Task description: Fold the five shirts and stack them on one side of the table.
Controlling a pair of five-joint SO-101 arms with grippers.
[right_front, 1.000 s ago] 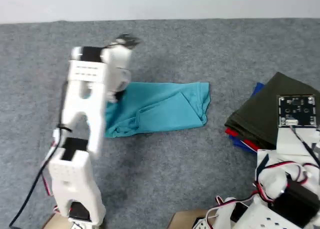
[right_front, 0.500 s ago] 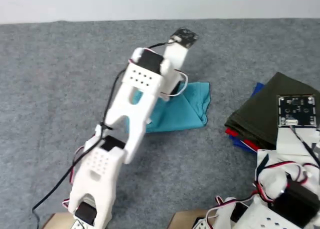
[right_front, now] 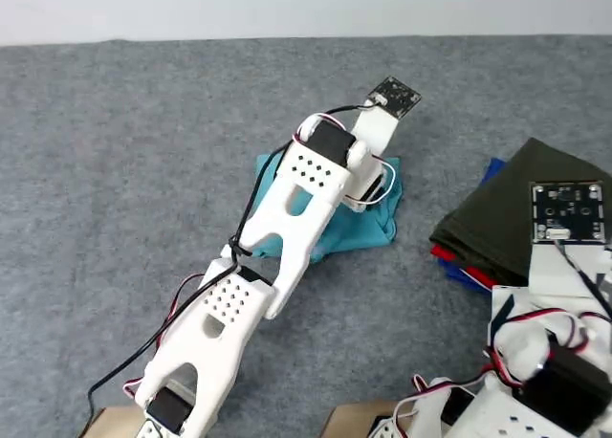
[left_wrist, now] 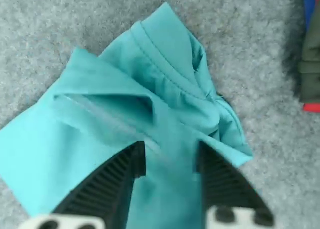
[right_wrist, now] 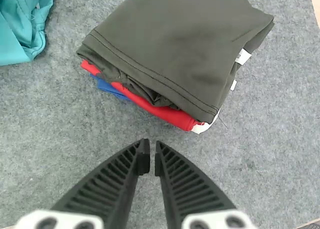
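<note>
Teal shirt (left_wrist: 100,119) roughly folded, one end bunched. Left fingers (left_wrist: 120,176) spread above it; right fingers (right_wrist: 122,179) closed, empty.

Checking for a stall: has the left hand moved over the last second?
Yes. The left hand swung across the teal shirt toward the folded stack.

Fuzzy grey carpet-like felt over the tabletop (right_front: 115,170), matt and kinda rough. Soft thin cloth for the teal shirt (left_wrist: 100,114), stitched seams, crumply. Matt knit cloth for the olive shirt (right_wrist: 180,44), smooth-ish. Black ribbed plastic fingers (left_wrist: 122,171) on the left hand (left_wrist: 170,156), dull finish. Hard white plastic arm shells (right_front: 306,185), smooth, faint sheen.
</note>
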